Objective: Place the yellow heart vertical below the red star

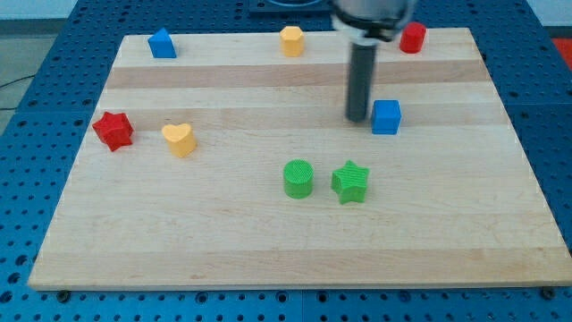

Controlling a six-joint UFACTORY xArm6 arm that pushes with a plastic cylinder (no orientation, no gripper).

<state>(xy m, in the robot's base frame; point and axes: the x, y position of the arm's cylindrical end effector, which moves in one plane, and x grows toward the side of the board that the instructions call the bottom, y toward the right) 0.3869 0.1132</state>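
Observation:
The yellow heart [180, 139] lies on the wooden board at the view's left, just right of the red star [113, 131] and a little lower. The dark rod comes down from the view's top, and my tip [357, 118] rests on the board right of centre, right beside the left side of the blue cube [386, 116]. My tip is far to the right of the heart and the star.
A green cylinder [298, 178] and a green star [350, 182] sit side by side below the tip. Along the top edge are a blue block [162, 43], a yellow hexagonal block [292, 40] and a red block [412, 38]. The board [268, 250] lies on a blue pegboard.

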